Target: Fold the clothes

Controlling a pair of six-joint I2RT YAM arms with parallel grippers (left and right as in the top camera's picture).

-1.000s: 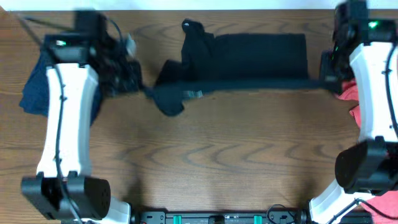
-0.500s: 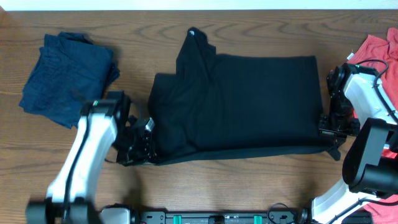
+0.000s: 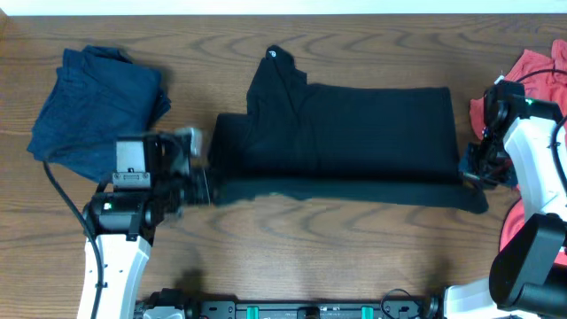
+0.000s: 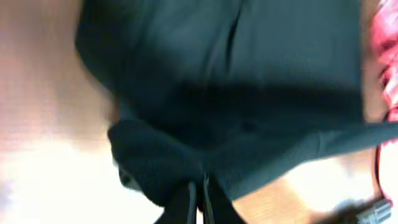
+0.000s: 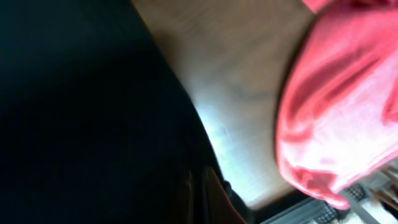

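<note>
A large black shirt lies across the middle of the table, its near edge doubled over in a long fold. My left gripper is shut on the shirt's near left corner, which shows as bunched black cloth in the left wrist view at the fingertips. My right gripper is shut on the near right corner, dark cloth in the right wrist view around the fingers. A navy-blue garment lies at the left. A coral-red garment lies at the right.
The coral-red garment fills the right of the right wrist view and hangs past the table's right edge. The arm bases and a black rail stand along the near edge. Bare wood lies in front of the shirt.
Both grippers have carried the shirt's near edge toward the front, making the shirt a wider band. The left arm moved down with its corner.
</note>
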